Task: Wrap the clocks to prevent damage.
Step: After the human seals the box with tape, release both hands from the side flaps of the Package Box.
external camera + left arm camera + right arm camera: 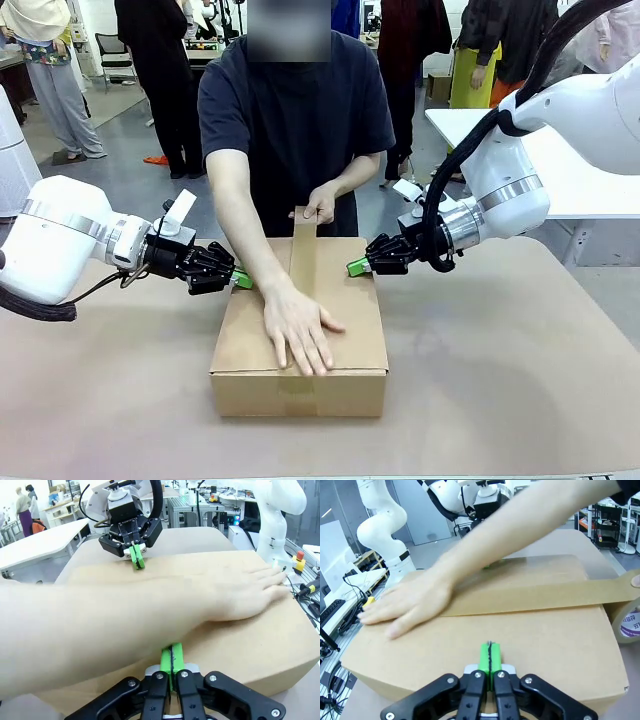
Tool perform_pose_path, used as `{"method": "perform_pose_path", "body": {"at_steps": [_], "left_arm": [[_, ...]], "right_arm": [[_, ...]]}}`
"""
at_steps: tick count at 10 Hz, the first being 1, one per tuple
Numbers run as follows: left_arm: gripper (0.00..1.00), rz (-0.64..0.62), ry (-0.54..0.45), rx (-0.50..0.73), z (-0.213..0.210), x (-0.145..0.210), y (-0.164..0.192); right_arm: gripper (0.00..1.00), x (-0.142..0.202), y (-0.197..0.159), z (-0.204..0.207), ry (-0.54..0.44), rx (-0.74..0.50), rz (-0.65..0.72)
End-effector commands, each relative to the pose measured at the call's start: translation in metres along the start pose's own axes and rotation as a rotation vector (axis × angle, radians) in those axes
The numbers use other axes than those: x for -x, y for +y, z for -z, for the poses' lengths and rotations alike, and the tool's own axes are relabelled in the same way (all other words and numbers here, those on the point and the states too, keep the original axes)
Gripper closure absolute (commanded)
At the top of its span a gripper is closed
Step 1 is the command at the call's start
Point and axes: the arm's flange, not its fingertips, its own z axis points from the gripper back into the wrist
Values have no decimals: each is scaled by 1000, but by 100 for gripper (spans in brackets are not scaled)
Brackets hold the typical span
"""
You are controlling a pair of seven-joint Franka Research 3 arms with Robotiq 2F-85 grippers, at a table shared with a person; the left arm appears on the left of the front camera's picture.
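A closed cardboard box (352, 325) (260, 647) (555, 645) lies mid-table; the clocks are hidden. A strip of brown tape (303, 255) (535, 596) runs along its top. The person's one hand (300, 335) (250, 597) (405, 605) presses flat on the lid. The other hand (322, 205) holds the tape roll (630, 617) at the far edge. My left gripper (240, 278) (171, 662) is shut, its green tips resting on the box's left top edge. My right gripper (358, 266) (490, 660) (137, 560) is shut too, tips on the right top edge.
The brown table (500, 390) has free room around the box, in front and on both sides. The person's forearm (100, 625) crosses the lid between my two grippers. A white table (590, 190) stands at the back right, and people stand farther off.
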Motion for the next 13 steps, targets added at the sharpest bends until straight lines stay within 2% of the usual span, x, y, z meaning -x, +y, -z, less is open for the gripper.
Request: {"method": "perform_pose_path", "body": {"at_steps": [1, 13], "left_arm": [[100, 3, 14, -7, 3, 0, 0], [100, 3, 14, -7, 3, 0, 0]], "right_arm": [[99, 3, 0, 3, -5, 6, 16], [99, 3, 0, 3, -5, 6, 16]]}}
